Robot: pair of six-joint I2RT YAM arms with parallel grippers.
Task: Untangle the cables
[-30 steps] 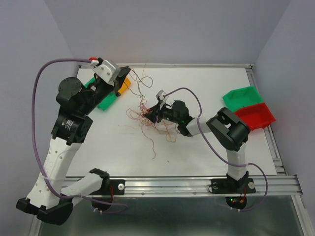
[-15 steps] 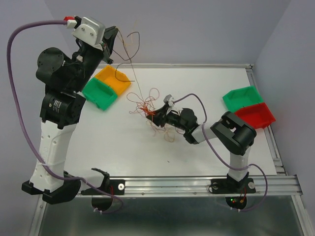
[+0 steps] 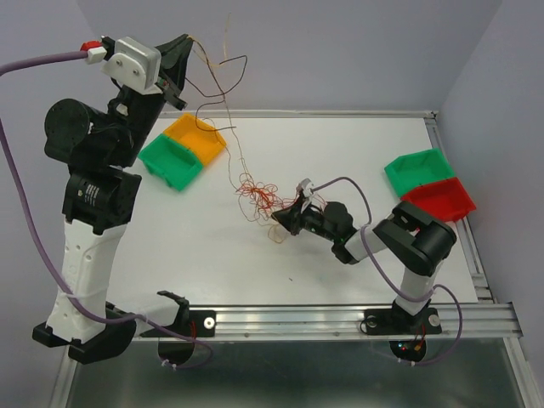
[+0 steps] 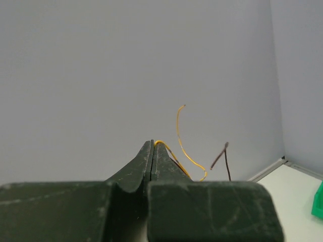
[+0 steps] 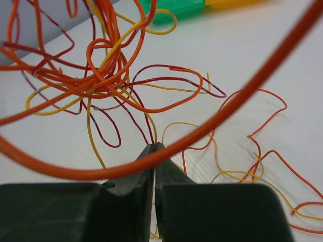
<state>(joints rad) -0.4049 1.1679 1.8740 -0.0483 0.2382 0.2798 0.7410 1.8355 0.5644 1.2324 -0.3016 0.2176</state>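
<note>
**A:** Where do we have the cables (image 3: 255, 194)?

**B:** The main knot lies on the worktop (image 3: 365, 144), near the middle. It is a loose nest of thin orange, yellow and dark red loops, with stray ends spread around it.

**A:** And our hands?

**B:** Our left hand (image 3: 184, 48) is raised high over the far left corner. Its fingers are pressed fully together on a yellow strand (image 4: 180, 132), and a dark strand (image 4: 225, 157) comes out beside it. Our right hand (image 3: 286, 223) is low at the knot's near right edge. It is also closed tight, and the wrist view shows a dark red and a yellow wire meeting at its tips (image 5: 154, 147), so we judge it has them pinched.

**A:** Which line matters for the next pull?

**B:** The lifted strands run from the knot up and away to the far left. That is the long axis, with the knot below and to the right of our left hand. Our right hand is much nearer the knot, so it serves as the anchor. We think pulling further along that line would draw the strands free, though the orange loops (image 5: 108, 65) look closely wound and could snag.
</note>
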